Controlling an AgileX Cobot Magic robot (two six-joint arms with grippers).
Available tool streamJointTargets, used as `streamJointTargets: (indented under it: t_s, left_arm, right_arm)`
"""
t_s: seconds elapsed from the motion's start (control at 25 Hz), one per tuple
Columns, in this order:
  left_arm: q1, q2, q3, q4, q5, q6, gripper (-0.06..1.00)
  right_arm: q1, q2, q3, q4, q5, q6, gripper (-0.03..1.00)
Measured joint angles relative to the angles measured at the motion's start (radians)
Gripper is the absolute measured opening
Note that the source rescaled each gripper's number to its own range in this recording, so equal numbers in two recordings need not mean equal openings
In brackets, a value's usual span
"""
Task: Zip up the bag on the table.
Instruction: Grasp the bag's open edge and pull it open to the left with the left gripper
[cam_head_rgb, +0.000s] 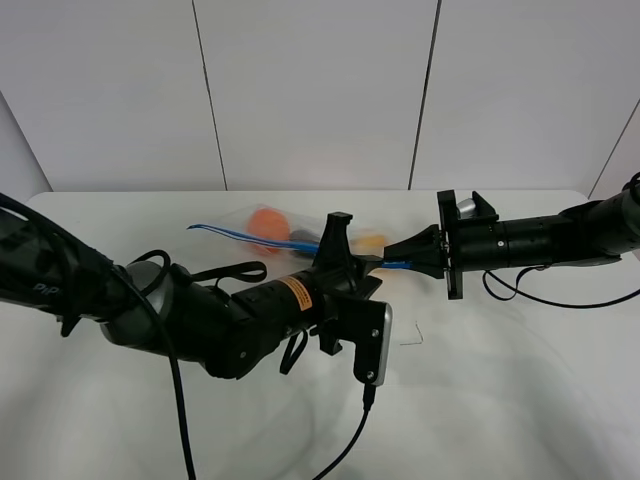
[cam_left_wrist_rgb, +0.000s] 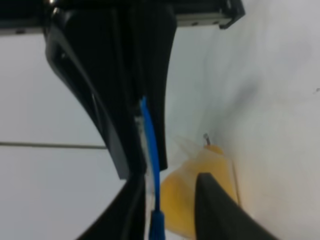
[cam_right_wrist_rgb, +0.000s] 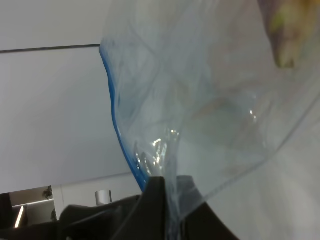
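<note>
Right gripper (cam_head_rgb: 408, 262) clamps the bag (cam_head_rgb: 240, 225) at its end. Left gripper (cam_left_wrist_rgb: 145, 165) sits narrow about the zipper strip (cam_left_wrist_rgb: 150, 135); whether it pinches, I cannot tell. Advise even pressure along the strip, bag taut.

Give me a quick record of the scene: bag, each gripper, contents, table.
left gripper: around strip, pinch unclear
right gripper: shut on bag corner
bag: clear, spanning both grippers
strip: blue, along bag's edge
contents: orange item, yellow item
table: white, below bag
</note>
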Motion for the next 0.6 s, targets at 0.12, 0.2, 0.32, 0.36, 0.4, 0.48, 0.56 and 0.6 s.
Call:
streamJointTargets:
  t_s: [0.12, 0.2, 0.32, 0.36, 0.4, 0.48, 0.56, 0.6]
  left_arm:
    - [0.000, 0.000, -0.002, -0.001, 0.001, 0.000, 0.38]
    - [0.000, 0.000, -0.004, -0.001, 0.000, 0.000, 0.39]
    - [0.004, 0.000, -0.004, -0.003, 0.000, 0.000, 0.39]
    - [0.005, 0.000, -0.004, -0.003, 0.000, 0.000, 0.39]
    - [0.005, 0.000, -0.004, -0.003, 0.000, 0.000, 0.39]
    - [0.005, 0.000, -0.004, -0.005, 0.000, 0.000, 0.38]
    - [0.005, 0.000, -0.004, -0.005, 0.000, 0.000, 0.36]
    - [0.005, 0.000, -0.004, -0.006, 0.000, 0.000, 0.34]
  right_arm:
    - [0.000, 0.000, 0.000, 0.000, 0.000, 0.000, 0.00]
    - [0.000, 0.000, 0.000, 0.000, 0.000, 0.000, 0.00]
    - [0.000, 0.000, 0.000, 0.000, 0.000, 0.000, 0.00]
    - [0.000, 0.000, 0.000, 0.000, 0.000, 0.000, 0.00]
    - [0.000, 0.000, 0.000, 0.000, 0.000, 0.000, 0.00]
    - [0.000, 0.000, 0.000, 0.000, 0.000, 0.000, 0.00]
    - [0.000, 0.000, 0.000, 0.000, 0.000, 0.000, 0.00]
    - [0.000, 0.000, 0.000, 0.000, 0.000, 0.000, 0.00]
